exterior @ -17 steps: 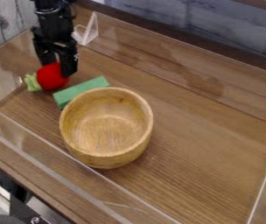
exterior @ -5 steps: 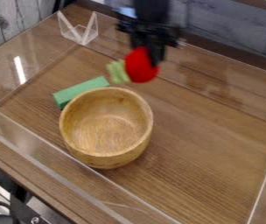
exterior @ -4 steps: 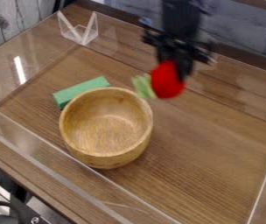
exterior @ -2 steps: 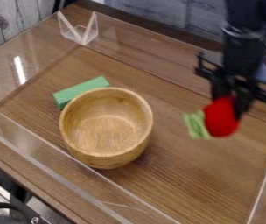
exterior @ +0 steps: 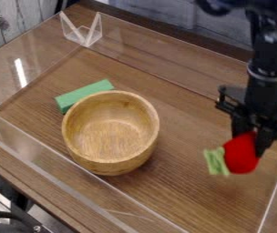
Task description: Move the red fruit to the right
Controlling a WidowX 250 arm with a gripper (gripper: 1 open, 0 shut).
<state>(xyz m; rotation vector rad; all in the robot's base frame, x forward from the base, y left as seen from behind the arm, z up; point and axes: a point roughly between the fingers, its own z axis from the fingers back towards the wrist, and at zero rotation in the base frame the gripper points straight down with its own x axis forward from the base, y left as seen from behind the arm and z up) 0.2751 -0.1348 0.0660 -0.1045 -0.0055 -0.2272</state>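
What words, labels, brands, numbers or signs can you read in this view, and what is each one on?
None: no readable text shows anywhere.
Wooden bowl: no lettering on it.
Green block: no lettering visible.
Red fruit: no marking visible, though it is blurred.
Arm: too blurred to tell whether it carries any text.

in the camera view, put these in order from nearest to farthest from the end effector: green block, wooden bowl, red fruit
1. red fruit, in the grip of the end effector, on the right side of the view
2. wooden bowl, left of the end effector, on the table
3. green block, farther left, just beyond the bowl's upper left rim
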